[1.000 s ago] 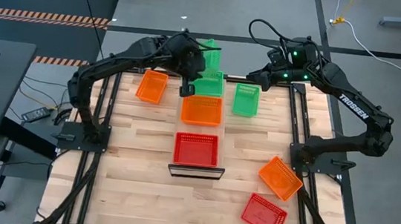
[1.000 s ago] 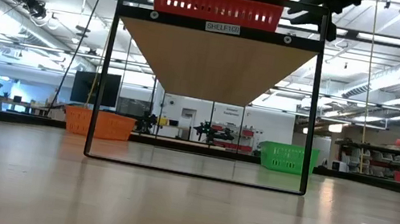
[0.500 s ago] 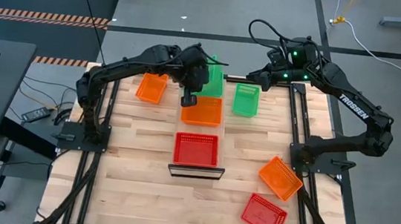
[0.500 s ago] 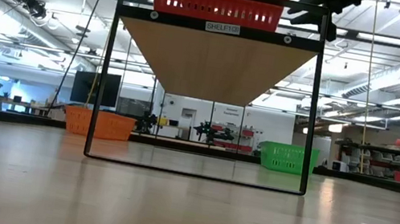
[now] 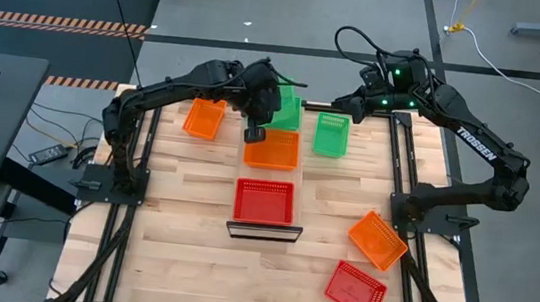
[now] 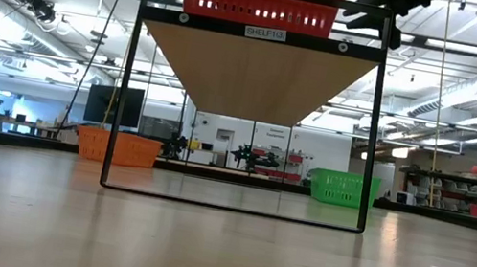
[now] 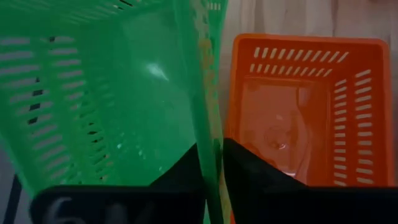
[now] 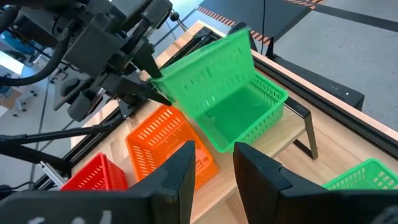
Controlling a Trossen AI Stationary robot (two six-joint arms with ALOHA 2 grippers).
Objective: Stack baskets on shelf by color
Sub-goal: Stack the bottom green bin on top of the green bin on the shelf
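Observation:
The shelf [image 5: 263, 232] runs from near to far down the table's middle. A red basket [image 5: 265, 201] rests on its near end and an orange basket [image 5: 271, 149] on its middle. A green basket [image 5: 285, 106] stands tilted over its far end, with my left gripper [image 5: 257, 122] starting to open on it. My right gripper [image 8: 214, 168] hangs open and empty above the table's far right, looking across at it. My left gripper has the green basket's raised wall [image 7: 210, 146] near a corner, one finger inside the basket and one outside. The fingers slant down from the table's left. The basket [image 8: 230, 93] stays tilted, held side up, its opposite lower edge down on another green basket on the shelf's far end.
On the table lie an orange basket [image 5: 204, 117] at the far left, a green basket [image 5: 331, 134] right of the shelf, and an orange basket [image 5: 377, 239] and a red basket [image 5: 356, 289] at the near right. The low view shows the shelf's dark frame [image 6: 377, 128].
My left gripper has come down and a little toward the shelf with the green basket, bringing it low over the shelf's far end behind the orange basket. Over the last half second nothing has moved but my left gripper's jaws, which are opening.

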